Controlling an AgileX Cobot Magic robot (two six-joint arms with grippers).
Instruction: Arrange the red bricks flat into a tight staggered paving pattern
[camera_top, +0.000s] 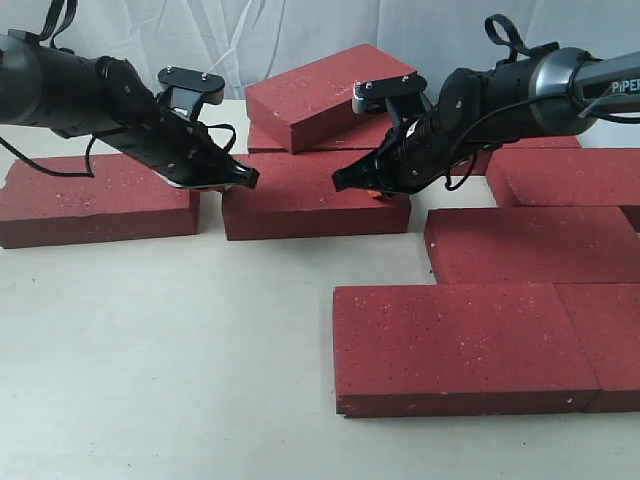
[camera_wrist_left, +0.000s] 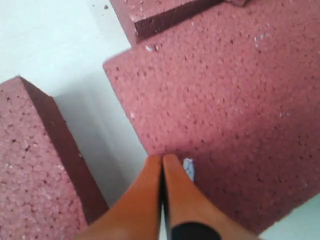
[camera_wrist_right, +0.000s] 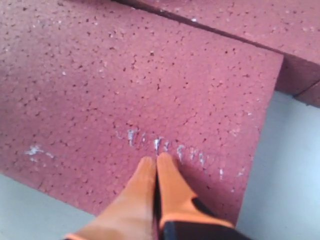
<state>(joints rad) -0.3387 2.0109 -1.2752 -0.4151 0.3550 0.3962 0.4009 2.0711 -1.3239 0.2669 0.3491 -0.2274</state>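
Several dark-red bricks lie on the pale table. The middle brick (camera_top: 310, 200) lies flat, and both grippers rest over it. My left gripper (camera_top: 250, 178) is shut and empty at that brick's left end (camera_wrist_left: 225, 100), its orange fingertips pressed together (camera_wrist_left: 162, 159). My right gripper (camera_top: 342, 180) is shut and empty over the same brick's top (camera_wrist_right: 140, 80), near white scuffs (camera_wrist_right: 160, 145). A lone brick (camera_top: 95, 198) lies at the left. Another brick (camera_top: 325, 92) sits tilted on the pile behind. At the right, laid bricks (camera_top: 460, 345) (camera_top: 535, 240) form rows.
A white cloth backdrop (camera_top: 300, 30) hangs behind the table. Bare pale tabletop (camera_top: 160, 340) spreads across the front left. More bricks (camera_top: 565, 175) lie at the far right, running out of view.
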